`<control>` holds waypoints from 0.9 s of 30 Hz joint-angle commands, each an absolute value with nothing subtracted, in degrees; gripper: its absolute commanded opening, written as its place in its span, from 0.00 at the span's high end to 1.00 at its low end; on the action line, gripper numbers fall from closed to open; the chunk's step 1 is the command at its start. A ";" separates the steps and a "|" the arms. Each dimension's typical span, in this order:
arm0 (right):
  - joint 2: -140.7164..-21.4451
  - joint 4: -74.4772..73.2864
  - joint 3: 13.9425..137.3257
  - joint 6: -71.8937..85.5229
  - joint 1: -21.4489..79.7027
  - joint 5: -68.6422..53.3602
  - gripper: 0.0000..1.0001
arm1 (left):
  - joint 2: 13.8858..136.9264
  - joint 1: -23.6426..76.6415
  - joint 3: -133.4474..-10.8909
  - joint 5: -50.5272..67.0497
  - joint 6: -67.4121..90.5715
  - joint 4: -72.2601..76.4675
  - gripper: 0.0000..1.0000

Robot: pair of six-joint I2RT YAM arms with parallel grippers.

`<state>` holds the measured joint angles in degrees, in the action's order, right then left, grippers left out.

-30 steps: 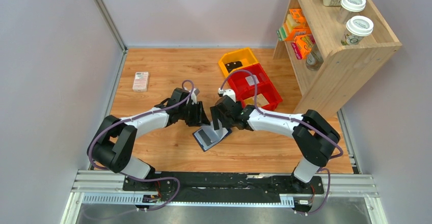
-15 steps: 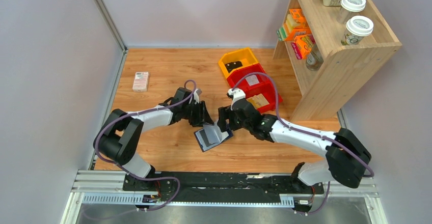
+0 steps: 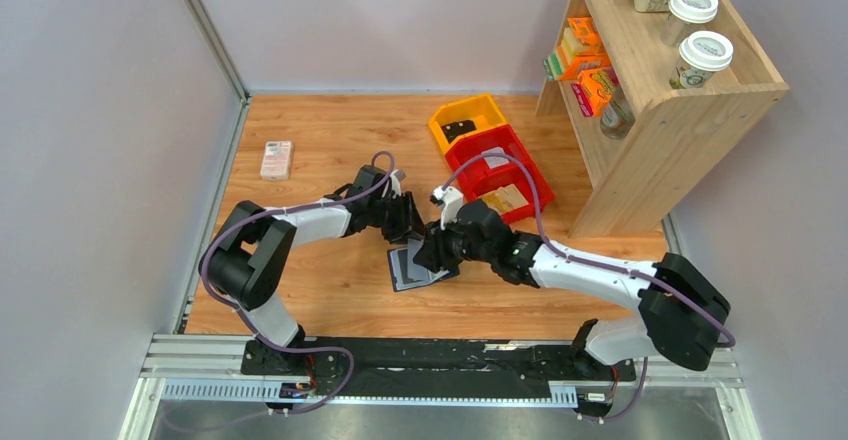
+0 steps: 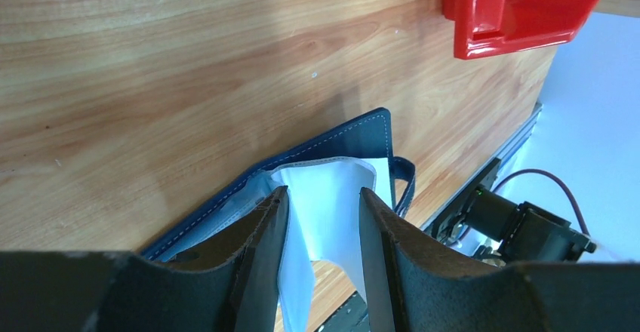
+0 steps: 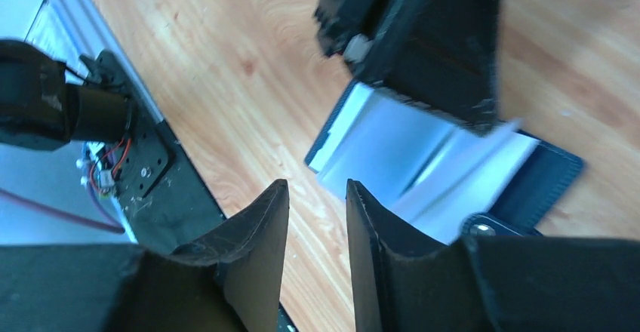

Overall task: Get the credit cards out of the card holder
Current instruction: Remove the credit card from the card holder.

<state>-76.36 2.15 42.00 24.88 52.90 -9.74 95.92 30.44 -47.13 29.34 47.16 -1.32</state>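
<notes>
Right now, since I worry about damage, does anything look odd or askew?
On the card holder, the pale inner pocket bulges up off the navy cover at the left pincer instead of lying flat. No tear shows.

The open dark navy-blue folding card holder (image 3: 410, 270) lies on the wooden table (image 3: 320, 140), at centre, towards the front edge. The left gripper (image 3: 407, 232) stands at its rear edge and the right gripper (image 3: 425, 253) at its right side. Behind it to the right sits the red plastic bin (image 3: 522, 155), touching the yellow plastic bin (image 3: 470, 102) behind it. The pink-white rectangular box (image 3: 276, 159) lies well apart at rear left. The wooden shelf unit (image 3: 650, 110) stands at far right.
</notes>
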 commanded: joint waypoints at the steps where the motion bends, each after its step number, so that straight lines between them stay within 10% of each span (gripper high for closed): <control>1: -79.88 5.80 44.64 24.52 55.81 -13.63 0.63 | 95.54 30.94 -49.48 28.57 49.30 -2.55 0.53; 13: -81.65 -4.30 42.98 30.58 58.10 17.83 0.64 | 95.01 31.73 -48.25 29.62 52.73 -1.93 0.53; 27: -89.82 -1.24 38.85 37.70 52.13 9.51 0.82 | 95.45 32.87 -48.96 30.06 55.02 -0.44 0.52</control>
